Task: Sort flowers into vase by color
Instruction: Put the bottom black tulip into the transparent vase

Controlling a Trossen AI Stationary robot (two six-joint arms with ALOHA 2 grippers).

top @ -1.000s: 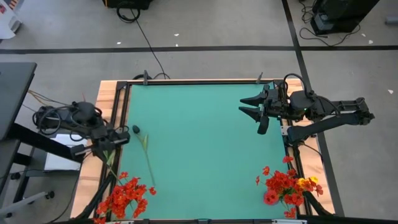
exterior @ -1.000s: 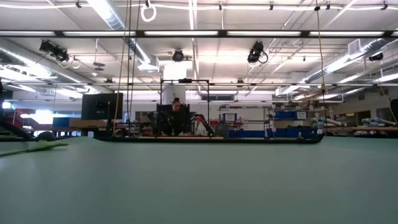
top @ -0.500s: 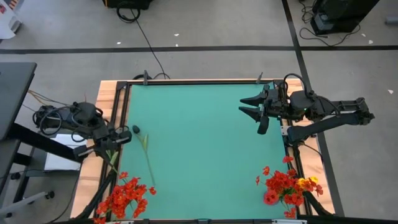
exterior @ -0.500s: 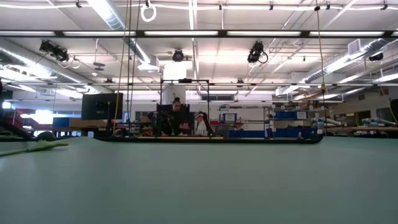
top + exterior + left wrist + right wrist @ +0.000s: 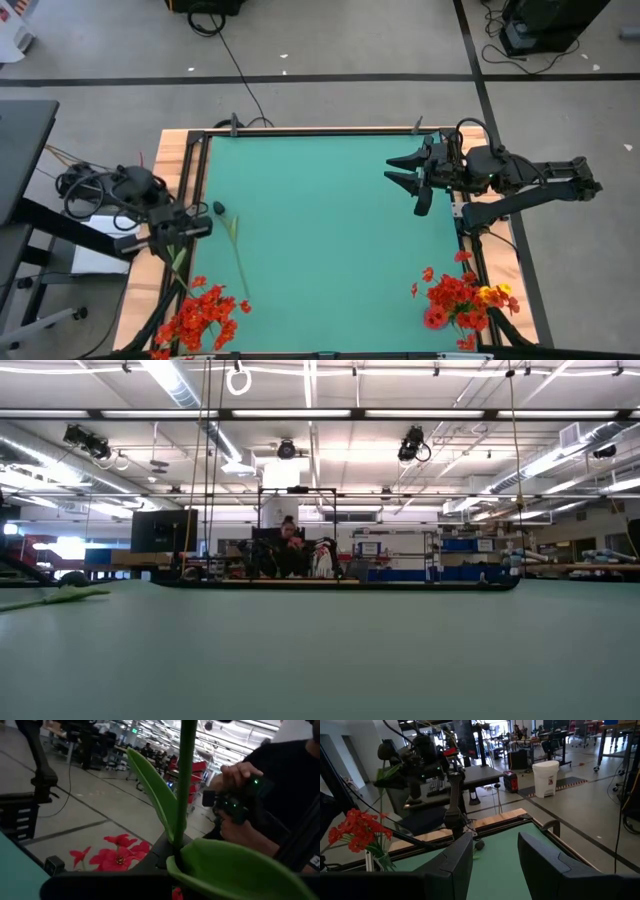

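Note:
A flower with a dark head (image 5: pixel 218 208) lies flat on the green table mat (image 5: pixel 330 220) near its left edge, its thin stem (image 5: pixel 239 262) pointing at the near edge; the low view shows it as a green stem (image 5: pixel 55 598). My left gripper (image 5: pixel 198 227) hovers at the table's left edge, shut on a leafy green flower stem (image 5: pixel 184 780) whose head is out of view. Just nearside of it, red flowers (image 5: pixel 200 315) stand in a glass vase (image 5: pixel 374 861). A red and yellow bunch (image 5: pixel 462 300) stands at the near right corner. My right gripper (image 5: pixel 404 170) waits open at the far right. My left gripper pinches the green stem (image 5: pixel 179 845) between its two fingers, just where two broad leaves (image 5: pixel 235 870) branch off and cover the fingertips. The fingers lie level and cross the stem. The stem is lifted clear of the table and stands roughly upright above the red flowers.
A raised wooden and black frame (image 5: pixel 175 150) edges the mat. A person's hand holding a device (image 5: pixel 240 795) is beside the table's left side. The wide middle of the mat is bare.

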